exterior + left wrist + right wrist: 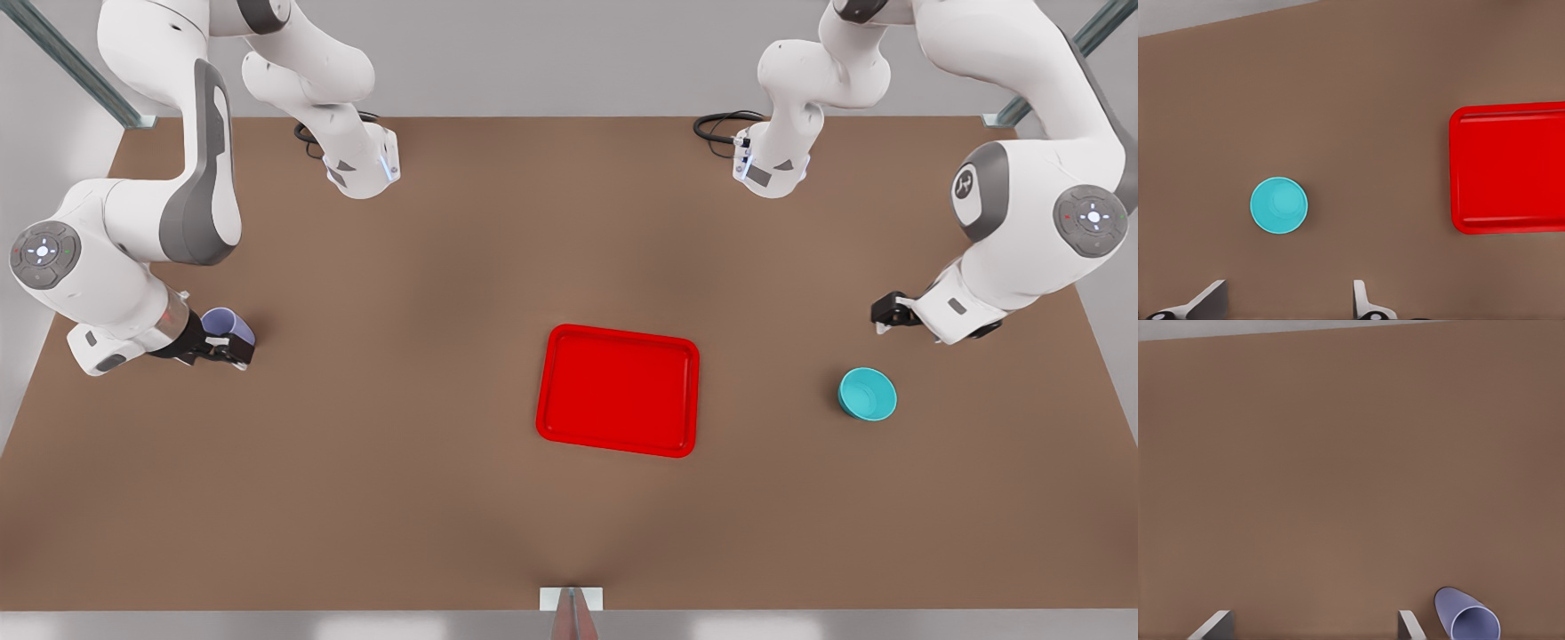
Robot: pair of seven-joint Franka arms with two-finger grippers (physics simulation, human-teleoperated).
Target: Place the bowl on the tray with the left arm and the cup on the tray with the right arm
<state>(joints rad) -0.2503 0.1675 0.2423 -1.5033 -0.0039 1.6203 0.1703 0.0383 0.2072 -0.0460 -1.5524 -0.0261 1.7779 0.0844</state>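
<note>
The teal bowl sits on the brown table at the front view's right, and the left wrist view shows the bowl apart from the fingers. Above and behind it, my left gripper hangs open and holds nothing. The red tray lies flat mid-table, with its end visible to the left wrist. At the front view's left, the lavender cup is right by my right gripper. That gripper is open, and the cup lies just outside one finger, not between the two.
Black cables lie by the arm bases at the table's back edge. A small metal bracket sits at the middle of the front edge. Bare brown tabletop surrounds the tray.
</note>
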